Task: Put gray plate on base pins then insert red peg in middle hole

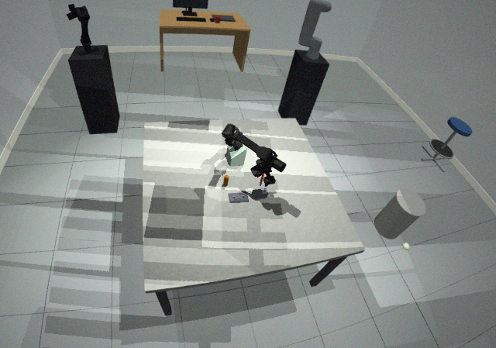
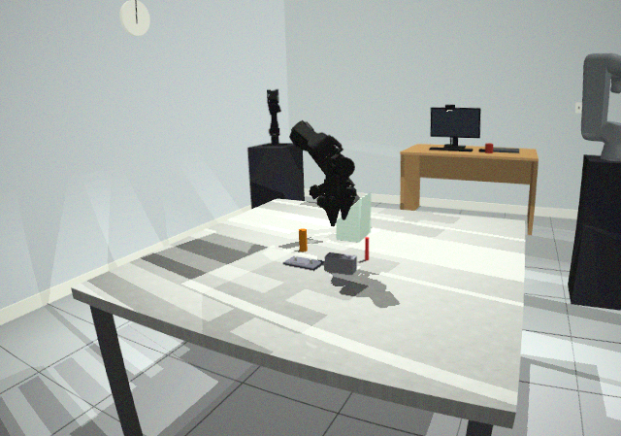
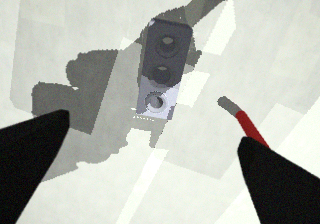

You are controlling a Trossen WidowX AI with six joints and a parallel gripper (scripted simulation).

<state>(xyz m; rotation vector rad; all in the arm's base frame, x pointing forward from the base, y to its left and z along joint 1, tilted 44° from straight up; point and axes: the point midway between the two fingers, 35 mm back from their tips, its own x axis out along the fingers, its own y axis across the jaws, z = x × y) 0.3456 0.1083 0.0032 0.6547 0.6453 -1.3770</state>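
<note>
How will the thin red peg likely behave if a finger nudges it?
The thin red peg would probably tip rather than slide, standing upright on a narrow foot. Its round shaft suggests it may roll once down. Its straight outline suggests stiffness.

Pale walls [image 1: 132, 12] [image 2: 211, 45], tiled floor [image 1: 180, 80] [image 2: 200, 391].
</note>
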